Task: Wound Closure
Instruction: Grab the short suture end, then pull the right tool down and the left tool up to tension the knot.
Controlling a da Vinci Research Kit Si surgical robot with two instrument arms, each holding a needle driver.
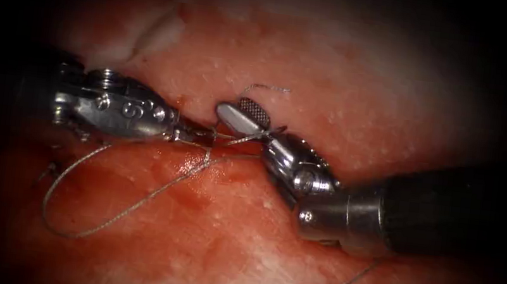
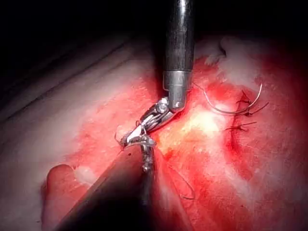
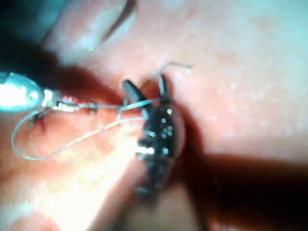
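In the left wrist view the curved needle (image 2: 236,108) lies free on the tissue (image 2: 202,159) beside dark finished stitches (image 2: 243,126), well apart from both tools and held by neither. The endoscope view shows the left pincer (image 1: 206,136) closed on the thread (image 1: 125,207) at the cut, and the right pincer (image 1: 249,121) spread wide around a strand. Between the tips little room remains. Thread loops loosely across wet, red tissue (image 1: 222,247) on the left.
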